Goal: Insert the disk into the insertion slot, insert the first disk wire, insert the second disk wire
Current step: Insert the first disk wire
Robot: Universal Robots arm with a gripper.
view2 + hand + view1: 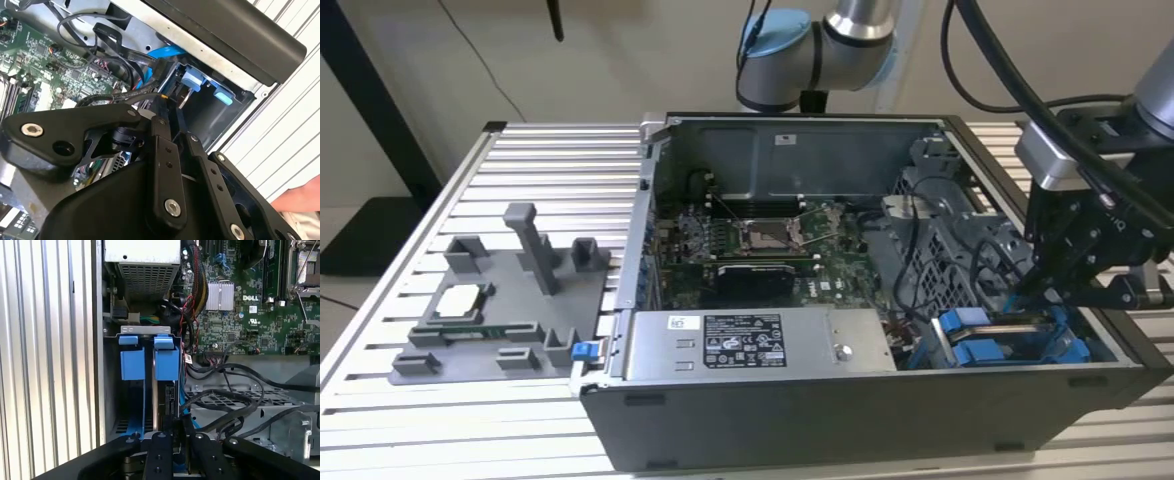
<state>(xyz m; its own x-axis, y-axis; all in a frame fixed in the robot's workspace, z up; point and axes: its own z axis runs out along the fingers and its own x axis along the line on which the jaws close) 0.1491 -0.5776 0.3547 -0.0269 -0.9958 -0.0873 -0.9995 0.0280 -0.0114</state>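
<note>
The disk (165,396) stands on edge inside the insertion slot (145,330), its blue frame tab (166,358) at the slot's end; a second blue tab (132,358) sits beside it. In the exterior view the slot (1014,342) is at the case's front corner on the exterior view's right. My gripper (1027,296) reaches down into that bay. Its fingers (158,452) stand close together at the disk's end, and the gripper (172,102) seems shut on the black plug of a blue disk wire (165,52). The plug is mostly hidden.
The open computer case (854,410) lies on a slatted table. A grey power-supply box (747,345), the motherboard (761,240), a perforated cage (230,400) and loose black cables (225,372) crowd the bay. A grey fixture (494,310) sits on the exterior view's left. A person's hand (300,199) is nearby.
</note>
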